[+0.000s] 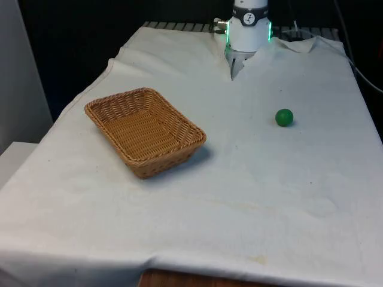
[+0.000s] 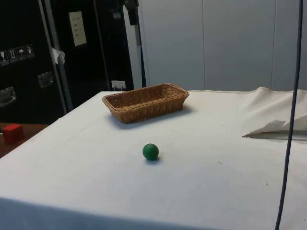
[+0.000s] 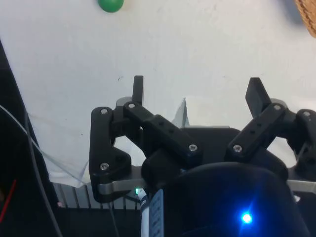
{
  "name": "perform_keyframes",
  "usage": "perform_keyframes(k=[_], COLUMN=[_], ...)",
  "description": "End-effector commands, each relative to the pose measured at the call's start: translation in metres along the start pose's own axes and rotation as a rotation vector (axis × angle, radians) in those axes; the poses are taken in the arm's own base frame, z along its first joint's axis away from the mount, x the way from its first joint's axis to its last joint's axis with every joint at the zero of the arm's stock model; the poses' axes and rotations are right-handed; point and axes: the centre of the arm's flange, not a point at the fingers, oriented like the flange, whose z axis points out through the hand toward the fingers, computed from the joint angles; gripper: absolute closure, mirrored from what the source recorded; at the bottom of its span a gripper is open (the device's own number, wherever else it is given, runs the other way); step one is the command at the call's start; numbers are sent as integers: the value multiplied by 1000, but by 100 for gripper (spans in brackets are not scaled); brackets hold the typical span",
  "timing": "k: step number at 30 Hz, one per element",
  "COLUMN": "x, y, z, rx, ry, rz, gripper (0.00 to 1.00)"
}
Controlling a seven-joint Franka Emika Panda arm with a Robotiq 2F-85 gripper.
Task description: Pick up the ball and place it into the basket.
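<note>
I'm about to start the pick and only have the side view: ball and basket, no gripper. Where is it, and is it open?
Observer: The gripper is open, fingers spread wide with nothing between them, in the wrist view.
Operator: Does it see the ball?
Observer: Yes, the green ball lies on the cloth ahead of the fingers, well apart from them.
Operator: How do ball and basket sit across the table?
Observer: In the front view the ball is towards the right and the basket towards the left, set at an angle.
</note>
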Motion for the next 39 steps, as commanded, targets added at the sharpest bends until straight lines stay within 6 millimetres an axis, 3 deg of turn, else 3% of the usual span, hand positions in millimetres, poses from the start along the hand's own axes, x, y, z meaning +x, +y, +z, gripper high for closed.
perform_keyframes(k=[1,39], x=[-1,-5], y=[0,6], z=[0,-2], rx=[1,5], ry=[1,8], rz=[0,0], gripper=[0,0])
